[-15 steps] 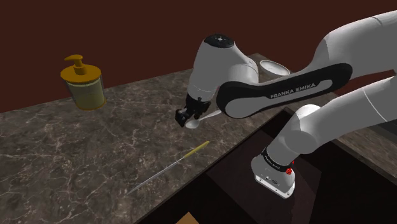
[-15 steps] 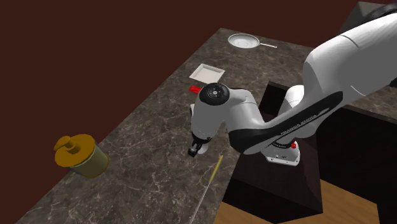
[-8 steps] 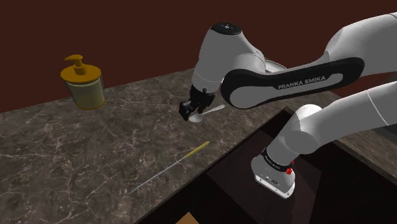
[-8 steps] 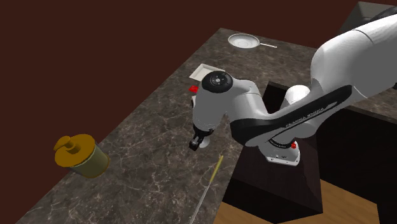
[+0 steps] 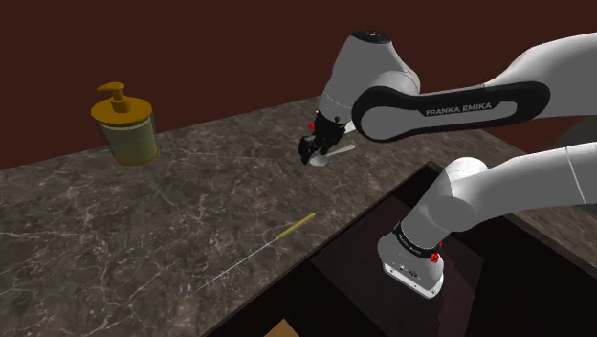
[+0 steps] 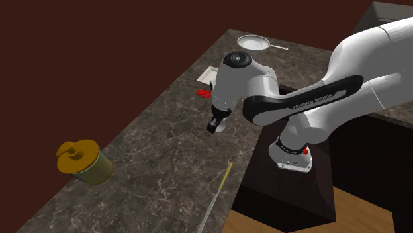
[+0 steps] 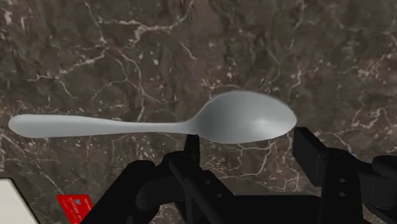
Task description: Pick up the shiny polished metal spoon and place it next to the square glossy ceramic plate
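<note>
A grey metal spoon (image 7: pixel 153 125) hangs level above the dark marble counter (image 5: pixel 143 220). My gripper (image 7: pixel 248 143) is shut on the spoon's bowl, and the handle sticks out to one side. The same gripper (image 5: pixel 311 151) carries the spoon (image 5: pixel 333 156) over the counter's far part. In the second exterior view the gripper (image 6: pixel 216 126) hovers a short way before the square white plate (image 6: pixel 210 72), which my arm partly hides. A corner of the plate (image 7: pixel 9 203) shows beyond the spoon's handle end.
A small red item (image 6: pixel 204 93) lies between gripper and plate. A yellow soap dispenser (image 5: pixel 125 124) stands at the shoulder view's left. A thin yellow-tipped stick (image 5: pixel 260 249) lies near the counter's front edge. A white pan (image 6: pixel 253 43) sits beyond the plate.
The arm has carried the spoon up and toward the shoulder view's right, closer to the plate. The grip on the spoon is unchanged.
</note>
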Motion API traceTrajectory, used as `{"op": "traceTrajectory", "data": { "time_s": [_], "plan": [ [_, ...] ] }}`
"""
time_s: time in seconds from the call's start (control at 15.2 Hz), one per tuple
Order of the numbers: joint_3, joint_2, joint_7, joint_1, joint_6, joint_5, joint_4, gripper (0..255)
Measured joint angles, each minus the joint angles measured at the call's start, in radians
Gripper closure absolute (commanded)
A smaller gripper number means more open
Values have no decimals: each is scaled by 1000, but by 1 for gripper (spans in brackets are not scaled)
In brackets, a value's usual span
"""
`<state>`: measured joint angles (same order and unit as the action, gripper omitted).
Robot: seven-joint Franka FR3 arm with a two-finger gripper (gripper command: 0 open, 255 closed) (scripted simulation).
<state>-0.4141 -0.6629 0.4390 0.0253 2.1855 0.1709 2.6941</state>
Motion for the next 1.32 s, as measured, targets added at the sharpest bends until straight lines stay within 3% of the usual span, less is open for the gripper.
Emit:
{"op": "traceTrajectory", "data": {
  "time_s": [0.33,0.79,1.32],
  "plan": [
    [122,-77,-137,-44,-10,-43,69,255],
    [293,-113,-333,-148,10,-135,123,255],
    [492,-32,-563,-282,43,-246,68,255]
  ]
}}
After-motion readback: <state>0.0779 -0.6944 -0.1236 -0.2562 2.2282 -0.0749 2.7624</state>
